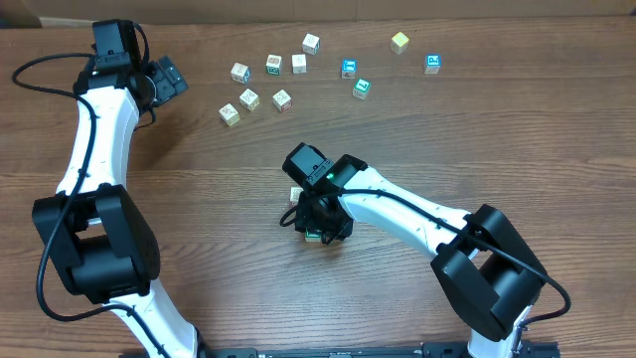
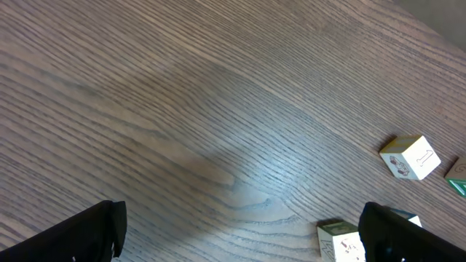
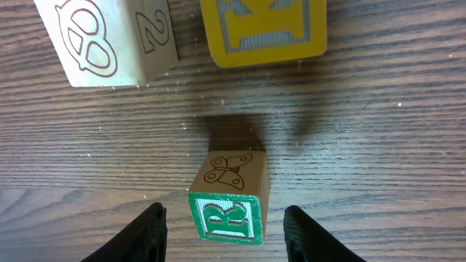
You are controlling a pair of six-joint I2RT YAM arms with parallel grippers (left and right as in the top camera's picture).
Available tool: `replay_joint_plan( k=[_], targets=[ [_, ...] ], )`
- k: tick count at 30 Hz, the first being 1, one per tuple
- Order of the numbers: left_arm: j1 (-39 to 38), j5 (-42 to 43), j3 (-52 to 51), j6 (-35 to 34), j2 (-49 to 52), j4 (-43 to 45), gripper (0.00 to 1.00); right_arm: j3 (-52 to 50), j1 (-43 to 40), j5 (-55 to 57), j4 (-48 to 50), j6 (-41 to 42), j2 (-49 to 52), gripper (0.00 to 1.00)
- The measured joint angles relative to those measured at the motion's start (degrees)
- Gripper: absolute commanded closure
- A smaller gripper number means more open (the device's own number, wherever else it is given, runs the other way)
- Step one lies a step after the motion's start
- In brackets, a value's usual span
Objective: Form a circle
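Soft, even light from above; worktop (image 1: 417,129) evenly lit, no hard glare. Left wrist view: pale sheen on the grain, faint broad shadow mid-frame. Right wrist view: dark shadow just beyond cube (image 3: 229,204); fingers (image 3: 145,234) slightly soft.

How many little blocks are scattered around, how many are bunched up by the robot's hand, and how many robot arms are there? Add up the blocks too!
Scattered blocks: 11
Bunched blocks at the right gripper: 3
Robot arms: 2
Total blocks: 14
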Motion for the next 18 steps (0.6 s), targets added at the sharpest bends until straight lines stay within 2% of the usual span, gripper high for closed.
replay_joint_plan(
  k=[10,17,18],
  targets=[
    [0.0,0.0,0.0,0.0,0.0,0.0,0.01,0.0,0.7,-1.5,-1.5,0.0,0.0,0.50],
    [0.0,0.0,0.0,0.0,0.0,0.0,0.00,0.0,0.7,-2.4,-0.9,0.0,1.4,0.55],
    [0.0,0.0,0.0,0.0,0.0,0.0,0.00,0.0,0.7,-2.7,-0.8,0.0,1.6,0.60]
  ],
)
